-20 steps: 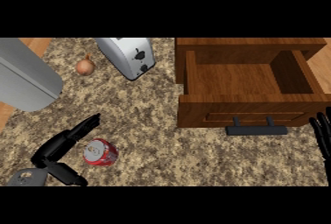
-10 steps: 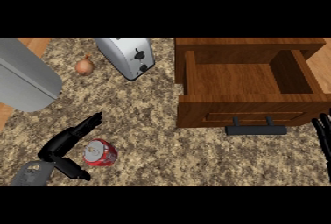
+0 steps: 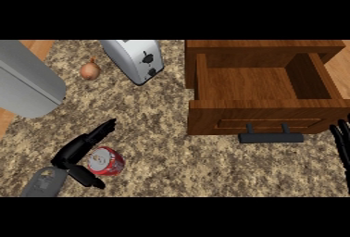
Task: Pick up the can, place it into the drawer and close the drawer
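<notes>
At the near left edge of the speckled stone counter (image 3: pixel 171 162), the black left hand (image 3: pixel 74 155) brackets the small red metal can (image 3: pixel 104 161), which stands upright: straight fingers run past its far side, the thumb sits below it, and nothing has closed yet. The can likely handles light, rigid and smooth, prone to tipping, so taking it across the cylindrical wall seems best. At the right edge, the right hand (image 3: pixel 341 144) rests with fingers relaxed. Farther off, the wooden drawer (image 3: pixel 263 118) stands pulled out, its black handle (image 3: pixel 271 137) facing near. Beyond stand a silver toaster (image 3: pixel 136 59), a brown onion (image 3: pixel 90 70) and a grey slab (image 3: pixel 26 83).
</notes>
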You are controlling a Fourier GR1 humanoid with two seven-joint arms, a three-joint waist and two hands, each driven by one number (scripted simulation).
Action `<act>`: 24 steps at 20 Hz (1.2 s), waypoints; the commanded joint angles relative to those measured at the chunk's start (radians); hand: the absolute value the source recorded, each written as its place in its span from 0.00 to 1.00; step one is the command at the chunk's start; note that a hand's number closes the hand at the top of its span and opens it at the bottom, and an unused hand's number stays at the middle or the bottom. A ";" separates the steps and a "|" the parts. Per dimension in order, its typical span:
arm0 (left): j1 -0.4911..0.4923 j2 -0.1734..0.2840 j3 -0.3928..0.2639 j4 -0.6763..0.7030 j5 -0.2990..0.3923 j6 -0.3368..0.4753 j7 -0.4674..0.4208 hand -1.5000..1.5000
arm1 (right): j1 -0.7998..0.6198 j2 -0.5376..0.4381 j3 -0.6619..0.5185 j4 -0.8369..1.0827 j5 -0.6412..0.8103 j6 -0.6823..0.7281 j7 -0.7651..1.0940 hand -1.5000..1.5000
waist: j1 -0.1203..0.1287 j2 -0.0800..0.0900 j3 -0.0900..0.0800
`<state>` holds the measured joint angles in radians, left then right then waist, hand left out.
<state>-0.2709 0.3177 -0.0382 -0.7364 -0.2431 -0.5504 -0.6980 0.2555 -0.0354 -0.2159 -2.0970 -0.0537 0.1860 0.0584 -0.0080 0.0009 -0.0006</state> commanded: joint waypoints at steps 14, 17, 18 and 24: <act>-0.024 -0.050 -0.077 0.030 -0.010 -0.067 -0.075 0.00 | 0.076 0.031 0.004 -0.070 -0.016 0.039 -0.012 0.00 | 0.000 -0.002 0.000; -0.067 -0.072 -0.073 0.080 0.001 -0.070 -0.080 0.00 | -0.008 0.018 -0.001 -0.042 -0.032 0.006 0.047 0.00 | 0.000 0.000 0.000; -0.047 -0.078 -0.082 0.018 0.014 -0.078 -0.057 0.00 | 0.020 -0.011 -0.042 -0.048 -0.047 0.030 0.032 0.00 | 0.002 -0.001 0.000; 0.056 -0.108 -0.116 -0.136 0.065 -0.112 0.012 1.00 | 0.013 0.026 -0.019 -0.026 -0.016 0.012 -0.004 0.00 | 0.012 -0.003 0.001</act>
<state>-0.2761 0.2130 -0.1401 -0.7849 -0.2120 -0.5558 -0.6594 0.2776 -0.0210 -0.2349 -2.1507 -0.0829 0.2026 0.0849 -0.0026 -0.0015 0.0001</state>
